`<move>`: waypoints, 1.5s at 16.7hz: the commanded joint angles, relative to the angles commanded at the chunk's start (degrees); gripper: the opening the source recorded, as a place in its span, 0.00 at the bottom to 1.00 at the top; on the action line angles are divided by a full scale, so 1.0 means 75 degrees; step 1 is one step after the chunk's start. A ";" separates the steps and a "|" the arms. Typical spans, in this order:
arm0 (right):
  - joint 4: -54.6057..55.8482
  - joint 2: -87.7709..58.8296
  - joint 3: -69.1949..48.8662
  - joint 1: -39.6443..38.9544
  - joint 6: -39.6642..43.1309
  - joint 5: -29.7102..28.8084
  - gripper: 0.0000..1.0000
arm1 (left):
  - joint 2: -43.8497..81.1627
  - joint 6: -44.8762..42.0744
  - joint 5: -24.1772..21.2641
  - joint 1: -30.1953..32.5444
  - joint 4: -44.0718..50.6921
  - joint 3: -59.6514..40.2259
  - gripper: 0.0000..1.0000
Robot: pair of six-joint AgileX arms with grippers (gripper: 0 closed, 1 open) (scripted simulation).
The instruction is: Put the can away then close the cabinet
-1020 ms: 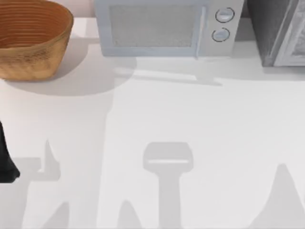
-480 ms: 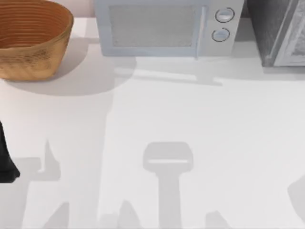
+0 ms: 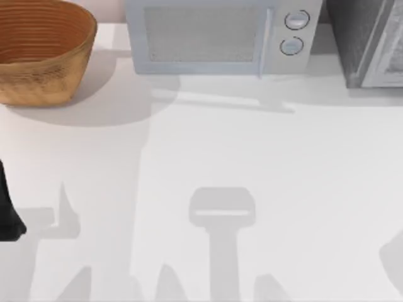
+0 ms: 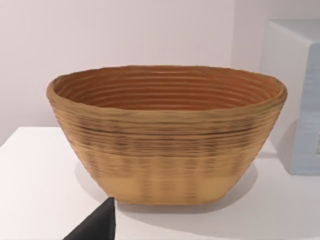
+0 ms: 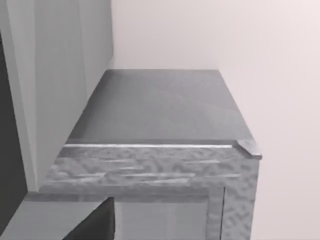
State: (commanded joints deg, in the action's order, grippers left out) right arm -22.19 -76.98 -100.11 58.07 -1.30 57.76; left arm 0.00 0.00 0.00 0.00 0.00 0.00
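The large dark grey speckled cabinet (image 3: 362,44) stands at the far right corner of the white table (image 3: 252,157), just to the right of the pale grey microwave. In the top view its side wall is rough and mottled, and a paler grey framed door panel runs along its right part to the picture's edge; whether that door is fully shut cannot be told there. In the right wrist view the cabinet (image 5: 160,165) appears from above and close by: a smooth dark grey top, a speckled front band under a thin bright edge, a small corner piece jutting at one end, and the pale frame of the door below. The small red can cannot be placed from these views. The boxy pale grey microwave with a mesh window and two round knobs (image 3: 217,38) sits at the far middle of the table, its knobs on the side nearer the cabinet. Well to the left of the microwave, far from the cabinet, is a woven brown wicker basket (image 3: 41,53), round and ribbed inside; the left wrist view faces that basket (image 4: 167,135) with the microwave's side just beyond it. A dark part of the left arm (image 3: 7,211) lies at the table's left edge. Neither gripper's grip can be told.
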 joint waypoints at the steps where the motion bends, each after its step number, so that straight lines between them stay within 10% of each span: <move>1: -0.0007 -0.0015 -0.0028 -0.0228 -0.0006 -0.0204 1.00 | 0.0000 0.0000 0.0000 0.0000 0.0000 0.0000 1.00; 18: -0.0410 0.0223 0.0032 -0.9194 0.0035 -0.9242 1.00 | 0.0000 0.0000 0.0000 0.0000 0.0000 0.0000 1.00; 25: -0.0412 0.0397 0.0215 -1.1116 0.0016 -1.1143 1.00 | 0.0000 0.0000 0.0000 0.0000 0.0000 0.0000 1.00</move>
State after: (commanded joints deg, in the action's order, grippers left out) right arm -25.28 -74.00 -98.49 -25.30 -1.18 -25.81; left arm 0.00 0.00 0.00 0.00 0.00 0.00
